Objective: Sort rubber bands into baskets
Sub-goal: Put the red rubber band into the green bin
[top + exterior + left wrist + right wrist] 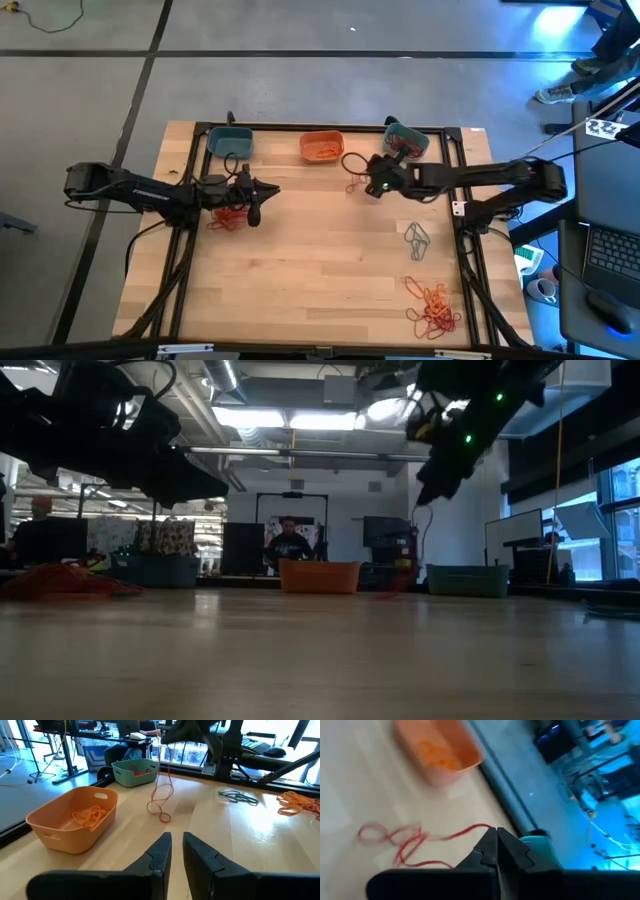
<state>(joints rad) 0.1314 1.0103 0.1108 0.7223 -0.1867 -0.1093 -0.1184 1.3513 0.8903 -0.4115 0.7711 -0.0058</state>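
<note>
The right gripper [372,186], jaws pinching a red band [161,800] (its loop trailing on the surface), hangs at five o'clock of the orange basket [321,147]. Next it likely swings to the teal basket [405,139] holding reds. Left gripper [252,203] waits, jaws nearly together.

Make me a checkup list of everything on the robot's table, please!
Surface: bare wooden table.
Baskets: orange basket with orange bands between two teal baskets along the far edge; the right one holds red bands.
Loose bands: red pile by the left arm, grey-teal bands, orange pile at the near right.
Clutter: nothing seen.
Grippers: right gripper shut on a red band that dangles to the table; left gripper slightly apart, holding nothing.
Cables: black cables run along the arms.
Surroundings: a person and desks beyond the table.
</note>
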